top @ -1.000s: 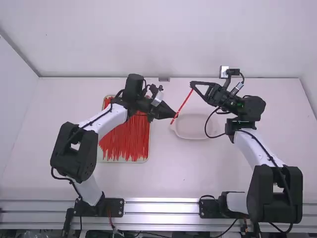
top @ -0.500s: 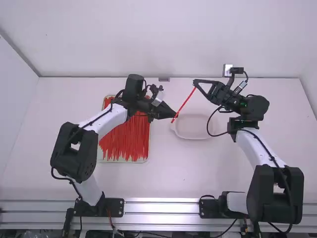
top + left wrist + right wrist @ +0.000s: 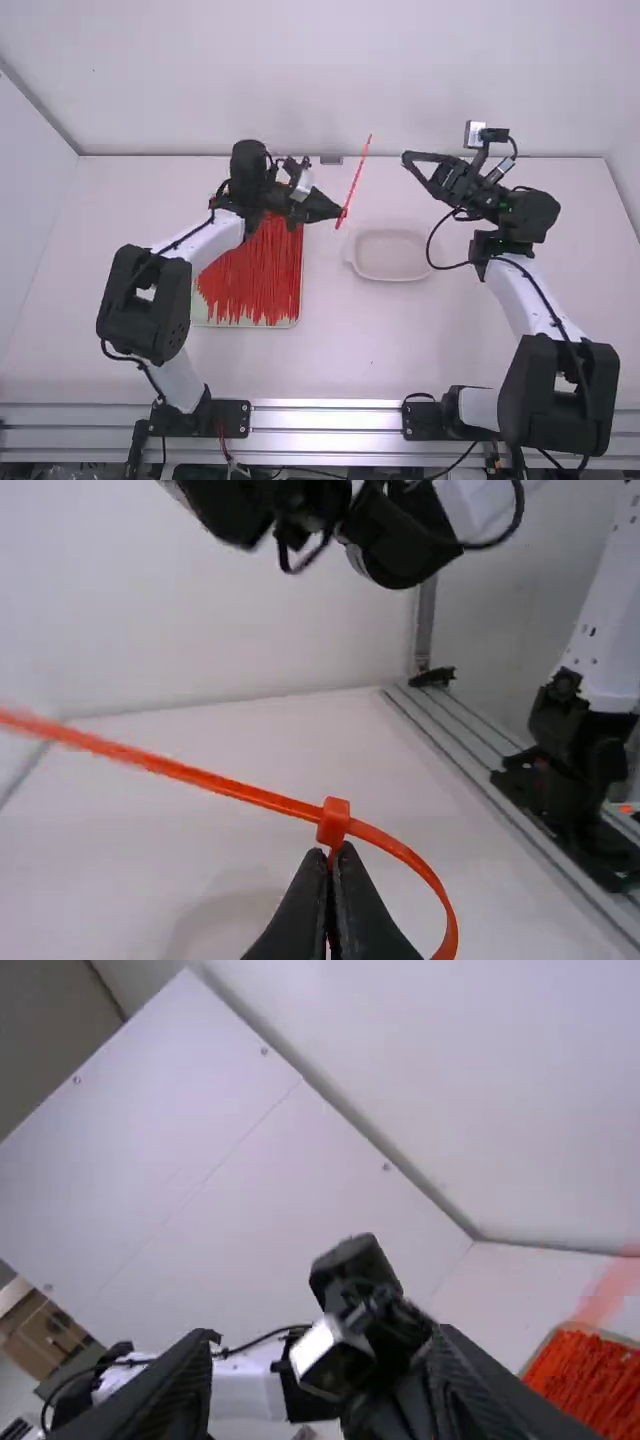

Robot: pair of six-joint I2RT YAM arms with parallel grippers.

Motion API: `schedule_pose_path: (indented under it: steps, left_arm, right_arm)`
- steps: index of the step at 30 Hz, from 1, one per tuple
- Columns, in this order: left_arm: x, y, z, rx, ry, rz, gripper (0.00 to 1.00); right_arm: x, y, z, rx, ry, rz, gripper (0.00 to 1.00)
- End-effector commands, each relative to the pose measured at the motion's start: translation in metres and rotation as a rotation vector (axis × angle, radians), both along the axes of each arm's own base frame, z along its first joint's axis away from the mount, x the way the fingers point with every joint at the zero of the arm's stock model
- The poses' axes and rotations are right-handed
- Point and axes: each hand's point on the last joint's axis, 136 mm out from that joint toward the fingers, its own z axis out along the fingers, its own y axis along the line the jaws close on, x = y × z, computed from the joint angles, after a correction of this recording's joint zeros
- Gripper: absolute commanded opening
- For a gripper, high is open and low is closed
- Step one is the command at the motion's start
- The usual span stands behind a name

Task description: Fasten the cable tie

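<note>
One orange-red cable tie [image 3: 354, 182] is held off the worktop [image 3: 450, 330] just above the middle of the high view, its long tail slanting up toward the back wall. The left end effector [image 3: 333, 214] is pinched shut on it right beneath the small square head [image 3: 333, 822]. In the left wrist view the strap appears to run through that head and curl away in a loop toward the lower right. The right end effector [image 3: 418, 168] hangs at the upper right with its fingers spread wide, apart from the tie and gripping nothing. Spare red ties [image 3: 250, 275] lie on a tray [image 3: 205, 318] at left of centre, and a white dish [image 3: 390, 278] sits near the middle. The tie looks light, thin and springy, with smooth faces that could slip between pads. Its free tail would likely flex and wander, so the surest hold is across the flat faces, close to the rigid head.
</note>
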Motion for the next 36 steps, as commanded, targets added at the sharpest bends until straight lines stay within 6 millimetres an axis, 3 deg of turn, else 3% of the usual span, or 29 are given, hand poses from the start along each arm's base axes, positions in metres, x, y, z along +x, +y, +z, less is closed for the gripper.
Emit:
schedule_pose_path:
  steps: [1, 2, 3, 4, 11, 17, 26, 32, 36]
  left_arm:
    - [0.005, 0.013, 0.01, 0.014, 0.122, 0.003, 0.02]
    - [0.008, 0.018, 0.015, 0.011, 0.114, 0.014, 0.02]
    - [0.01, 0.022, 0.021, 0.008, 0.108, 0.025, 0.02]
    - [0.011, 0.025, 0.028, 0.005, 0.098, 0.035, 0.02]
    - [-0.002, 0.028, 0.06, -0.016, 0.013, 0.037, 0.02]
    - [-0.011, 0.029, 0.073, -0.038, -0.019, 0.044, 0.02]
    - [-0.012, 0.027, 0.077, -0.042, 0.009, 0.044, 0.02]
    - [-0.018, 0.019, 0.076, -0.04, 0.008, 0.018, 0.02]
    - [-0.021, 0.015, 0.076, -0.041, 0.009, 0.008, 0.02]
  right_arm:
    - [-0.015, 0.007, 0.008, -0.046, -0.044, 0.064, 0.64]
    - [-0.018, 0.008, 0.006, -0.057, -0.044, 0.078, 0.68]
    - [-0.02, 0.009, 0.004, -0.07, -0.049, 0.091, 0.78]
    - [-0.021, 0.011, 0.001, -0.082, -0.051, 0.105, 0.99]
    - [-0.017, 0.034, -0.018, -0.106, -0.013, 0.139, 0.99]
    - [-0.01, 0.053, -0.031, -0.113, 0.016, 0.117, 0.99]
    - [-0.009, 0.083, -0.023, -0.07, 0.019, 0.088, 0.99]
    - [-0.011, 0.093, -0.017, -0.058, -0.024, 0.073, 1.0]
    - [-0.016, 0.099, -0.011, -0.045, -0.05, 0.083, 0.85]
